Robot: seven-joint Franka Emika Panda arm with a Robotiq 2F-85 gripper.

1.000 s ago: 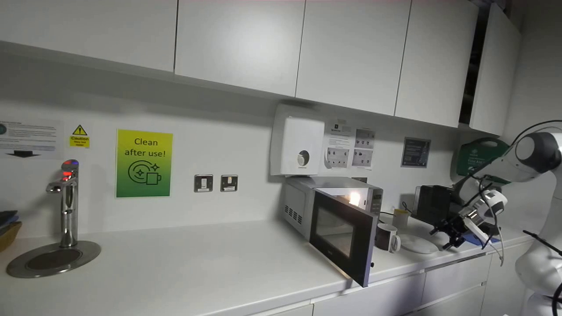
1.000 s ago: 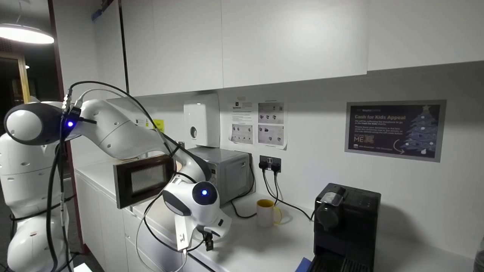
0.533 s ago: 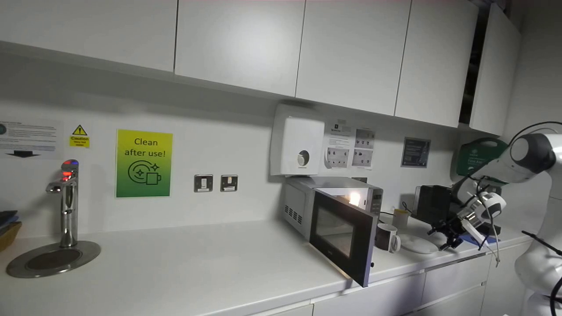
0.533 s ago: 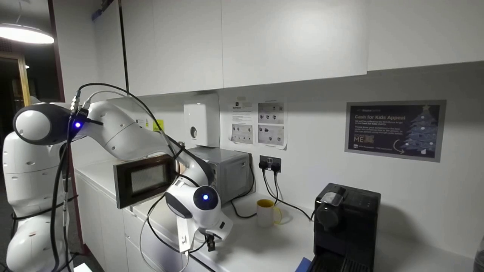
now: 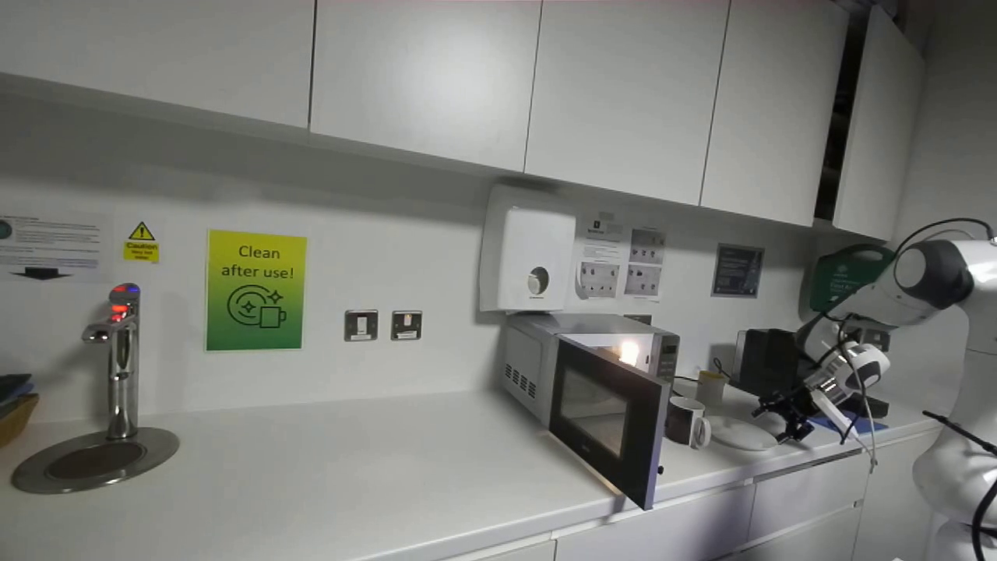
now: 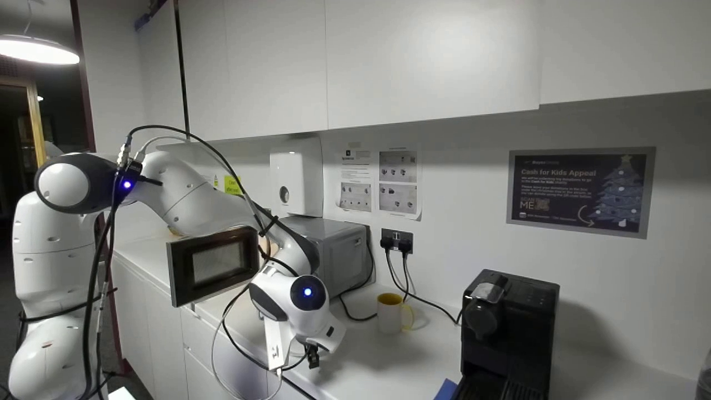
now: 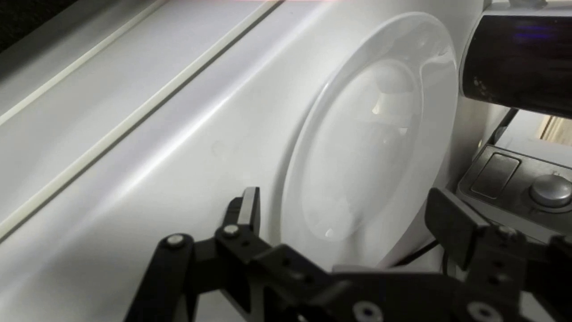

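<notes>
A white plate (image 7: pixel 357 152) lies face up on the table (image 7: pixel 214 147), its foreshortened outline running lower left to upper right in the wrist view; your hand (image 7: pixel 346 203) hovers near its rim, fingers wide apart. A black-and-white mug (image 5: pixel 681 423) stands just beside the plate, near the open microwave (image 5: pixel 572 382). A yellow-green wall poster (image 5: pixel 256 290) reads "Clean after use!"; a dark notice (image 6: pixel 580 191), "Cash for Kids Appeal."

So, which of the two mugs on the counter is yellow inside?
The yellow-handled white mug, the one nearer the wall. The other, a dark-and-white mug beside the plate, shows no yellow.
</notes>
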